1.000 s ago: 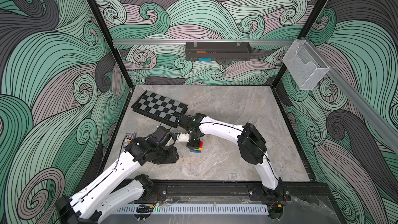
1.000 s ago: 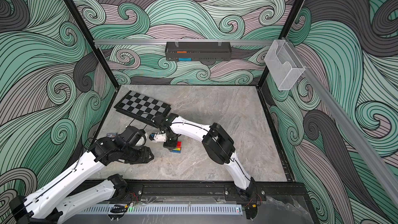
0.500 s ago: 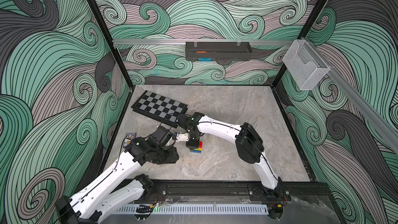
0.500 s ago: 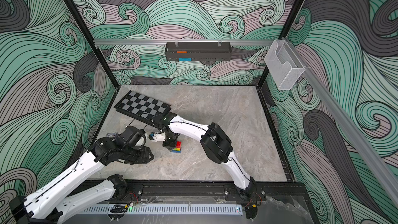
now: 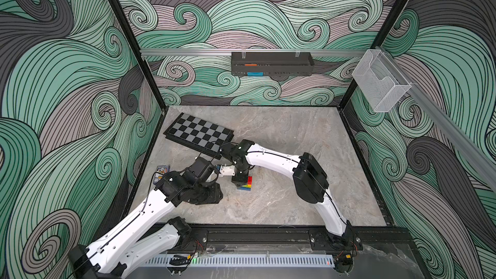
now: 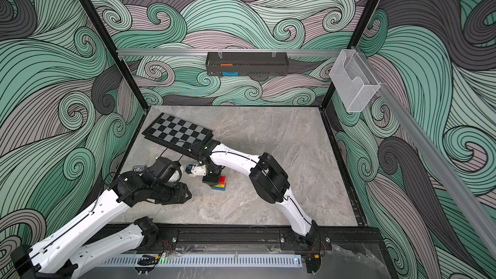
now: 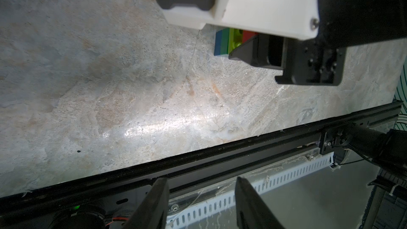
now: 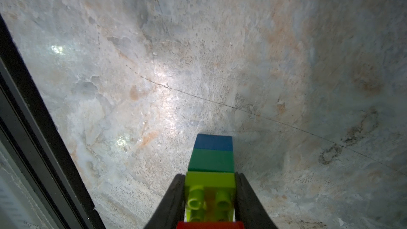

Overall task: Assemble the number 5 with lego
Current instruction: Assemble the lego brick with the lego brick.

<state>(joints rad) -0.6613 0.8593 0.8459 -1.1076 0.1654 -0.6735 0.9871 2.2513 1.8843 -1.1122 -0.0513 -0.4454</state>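
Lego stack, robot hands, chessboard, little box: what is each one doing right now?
lego stack: bricks joined, pinched at the lime green row; I cannot tell whether it touches the table.
right gripper: shut on the lego stack.
left gripper: open, holding nothing.
chessboard: lying flat on the table.
card box: lying on the table, partly hidden.

The right arm [image 5: 271,158] is reaching in low with its elbow raised and wrist turned downward, the right gripper [image 5: 242,182] pinching the lego [image 8: 211,159] between its jaws. The left arm [image 5: 139,216] is stretching forward beside it, the left gripper [image 7: 200,181] hovering, jaws parted and empty.
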